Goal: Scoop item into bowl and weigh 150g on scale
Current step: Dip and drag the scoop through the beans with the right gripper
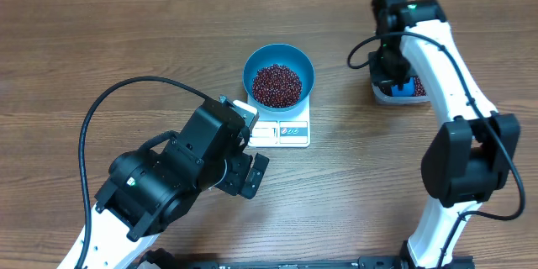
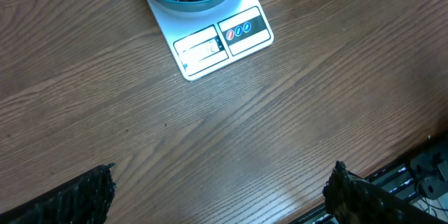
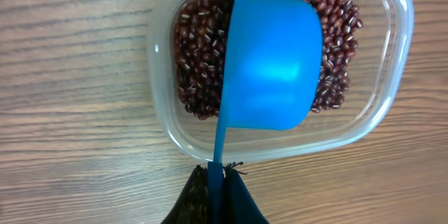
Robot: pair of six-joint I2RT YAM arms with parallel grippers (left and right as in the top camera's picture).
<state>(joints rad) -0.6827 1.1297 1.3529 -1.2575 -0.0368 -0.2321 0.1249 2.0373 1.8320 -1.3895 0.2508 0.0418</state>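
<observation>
Left arm (image 1: 160,189) sits near-left, elbow bent, wrist aimed toward centre. Left end effector (image 2: 222,182): jaws spread wide. Right arm (image 1: 458,84) stretches from near-right to far-right, wrist pointing down. Right end effector (image 3: 217,185): jaws clamped on blue scoop (image 3: 269,63) handle.

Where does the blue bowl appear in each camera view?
Overhead: blue bowl upper centre, on the scale.
Left wrist: only its lower rim, cut by the top edge, left of centre.
Right wrist: not in it.
Shared landmark: the white scale under it, seen overhead and from the left wrist.
</observation>
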